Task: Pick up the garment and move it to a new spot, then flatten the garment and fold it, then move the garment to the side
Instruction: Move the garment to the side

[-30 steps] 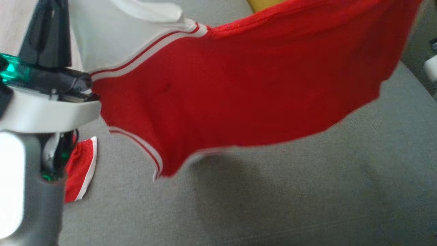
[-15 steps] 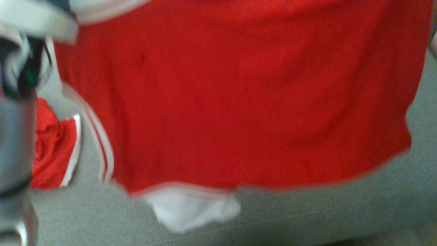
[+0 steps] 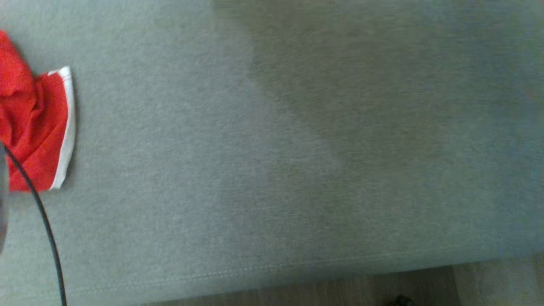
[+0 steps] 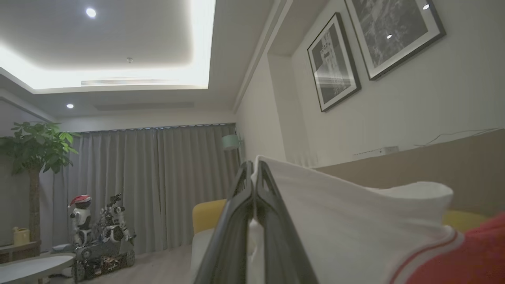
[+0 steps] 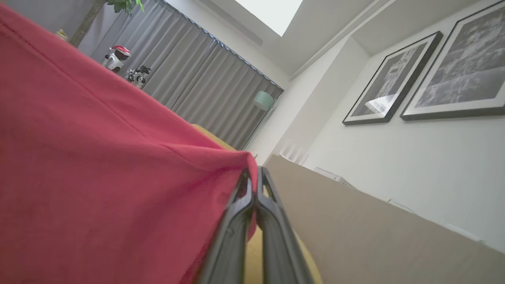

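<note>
The garment (image 4: 335,221) is red with a white part and white-and-red stripe trim. In the left wrist view my left gripper (image 4: 255,169) is shut on its white part, held up in the air, with red cloth trailing to the lower right. In the right wrist view my right gripper (image 5: 254,173) is shut on an edge of the red fabric (image 5: 98,177), which stretches away to the left. In the head view a crumpled red piece with a white hem (image 3: 38,127) lies at the left edge of the grey cushion (image 3: 272,170); I cannot tell whether it belongs to the held garment.
A thin black cable (image 3: 42,225) curves up the lower left of the head view. The cushion's front seam and wooden floor (image 3: 340,289) run along the bottom. Yellow cushions (image 4: 209,215), a beige backrest (image 5: 375,236), framed pictures, curtains and another robot (image 4: 98,232) show in the wrist views.
The head view has swung down to the cushion's front edge. The stretched garment and the left arm, which filled the earlier frames, have passed out of its top.
</note>
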Robot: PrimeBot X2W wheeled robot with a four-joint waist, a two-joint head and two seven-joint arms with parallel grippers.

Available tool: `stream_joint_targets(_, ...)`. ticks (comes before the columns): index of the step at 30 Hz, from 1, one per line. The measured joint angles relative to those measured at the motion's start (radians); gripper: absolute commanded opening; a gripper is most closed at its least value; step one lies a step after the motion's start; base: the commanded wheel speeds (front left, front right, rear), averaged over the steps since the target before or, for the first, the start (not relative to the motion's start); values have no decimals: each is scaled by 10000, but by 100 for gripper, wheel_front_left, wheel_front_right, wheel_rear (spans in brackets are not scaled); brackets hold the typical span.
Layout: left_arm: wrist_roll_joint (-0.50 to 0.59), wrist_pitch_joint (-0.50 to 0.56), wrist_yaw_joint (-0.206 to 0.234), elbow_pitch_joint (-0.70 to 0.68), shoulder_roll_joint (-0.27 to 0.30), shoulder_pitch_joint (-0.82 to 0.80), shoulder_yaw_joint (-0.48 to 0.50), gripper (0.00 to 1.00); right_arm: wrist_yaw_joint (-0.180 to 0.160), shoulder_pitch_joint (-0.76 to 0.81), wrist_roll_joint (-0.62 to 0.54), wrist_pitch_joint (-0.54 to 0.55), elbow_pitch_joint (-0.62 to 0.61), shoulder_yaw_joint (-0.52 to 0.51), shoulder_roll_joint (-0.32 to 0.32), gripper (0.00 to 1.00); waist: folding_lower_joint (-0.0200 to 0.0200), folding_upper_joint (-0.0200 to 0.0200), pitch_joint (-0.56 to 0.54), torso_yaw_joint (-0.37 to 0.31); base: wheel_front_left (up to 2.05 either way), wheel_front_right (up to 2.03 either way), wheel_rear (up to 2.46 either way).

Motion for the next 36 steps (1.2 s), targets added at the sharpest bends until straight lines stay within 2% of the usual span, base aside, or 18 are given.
stream_joint_targets(5,178,-88,-13,717,-94,147,-240,0,4,82,-209,-642,1256,38,583,0,-3,0,435,452,0,0,0)
stream_joint_targets(8,203,-88,-58,700,-111,444,-414,0,6,325,-209,-731,1507,-48,752,0,-4,0,565,557,0,0,0)
stream_joint_targets(14,201,-88,-192,784,-261,2442,-798,0,6,2308,-282,-779,1684,-157,1181,0,-5,0,479,693,0,0,0)
stream_joint_targets(18,253,-88,-205,897,-221,3828,-1110,0,6,3675,-40,-779,1689,38,1250,0,-5,0,124,730,0,0,0)
stream_joint_targets(22,288,-86,-282,907,-117,5280,-1413,0,6,4763,516,-779,1714,640,1281,0,-6,1,-438,753,0,0,0)
stream_joint_targets(29,-372,-86,-355,777,324,7792,-1921,0,6,6032,1597,-779,1749,1802,1131,0,-6,1,-1531,759,0,0,0)
stream_joint_targets(36,-1256,-86,-362,360,1014,9244,-3411,0,6,7024,2903,-443,1967,3419,673,0,-7,1,-2469,834,0,0,0)
